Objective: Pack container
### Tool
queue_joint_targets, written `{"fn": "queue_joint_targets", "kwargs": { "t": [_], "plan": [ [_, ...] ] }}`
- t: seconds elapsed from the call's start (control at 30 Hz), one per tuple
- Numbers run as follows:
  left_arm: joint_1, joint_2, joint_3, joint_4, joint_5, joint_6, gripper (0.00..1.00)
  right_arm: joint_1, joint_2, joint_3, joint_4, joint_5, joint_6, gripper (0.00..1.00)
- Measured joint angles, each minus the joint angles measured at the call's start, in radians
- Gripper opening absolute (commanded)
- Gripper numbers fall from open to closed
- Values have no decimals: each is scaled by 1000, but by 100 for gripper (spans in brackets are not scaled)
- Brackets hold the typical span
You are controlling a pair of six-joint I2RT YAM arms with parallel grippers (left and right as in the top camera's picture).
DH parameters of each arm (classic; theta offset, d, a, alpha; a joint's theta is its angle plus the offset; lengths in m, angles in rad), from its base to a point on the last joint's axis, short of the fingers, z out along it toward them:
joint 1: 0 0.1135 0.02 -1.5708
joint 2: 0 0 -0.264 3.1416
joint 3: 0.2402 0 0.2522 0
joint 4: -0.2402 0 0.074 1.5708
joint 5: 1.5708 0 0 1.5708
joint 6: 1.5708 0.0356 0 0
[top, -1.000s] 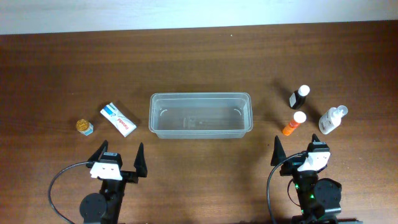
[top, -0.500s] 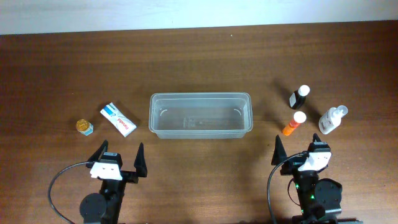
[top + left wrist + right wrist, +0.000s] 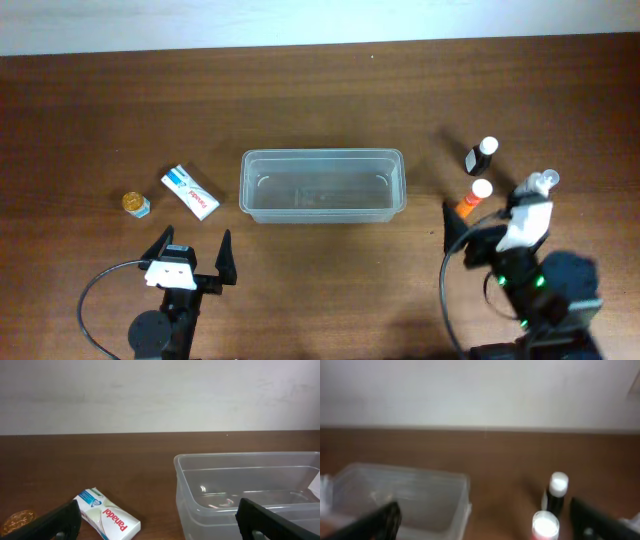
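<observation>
The clear plastic container stands empty mid-table; it also shows in the left wrist view and the right wrist view. A white Panadol box and a small gold-lidded jar lie to its left. An orange bottle, a black bottle and a white bottle stand to its right. My left gripper is open and empty near the front edge. My right gripper is open and empty, raised just in front of the orange bottle.
The brown wooden table runs back to a white wall. Black cables loop beside both arm bases at the front edge.
My right arm has lifted and moved forward toward the bottles; it now partly covers the white bottle. The left arm has not moved.
</observation>
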Motion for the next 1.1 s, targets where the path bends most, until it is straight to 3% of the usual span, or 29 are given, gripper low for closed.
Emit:
{"fn": "queue_joint_targets", "kwargs": {
  "t": [0.13, 0.3, 0.5, 0.63, 0.83, 1.1],
  "plan": [
    [0, -1, 0, 0, 0, 0, 99, 0, 369, 503, -389, -8, 0, 98],
    [1, -2, 0, -1, 0, 0, 99, 0, 621, 848, -635, -32, 0, 98],
    [1, -2, 0, -1, 0, 0, 99, -9, 784, 997, -794, -14, 39, 98],
    [1, -2, 0, -1, 0, 0, 99, -126, 890, 1013, -878, 16, 101, 98],
    [1, -2, 0, -1, 0, 0, 99, -350, 971, 1013, -895, 31, 129, 98],
    [1, -2, 0, -1, 0, 0, 99, -437, 1128, 1016, -890, 65, 103, 98]
  ]
}}
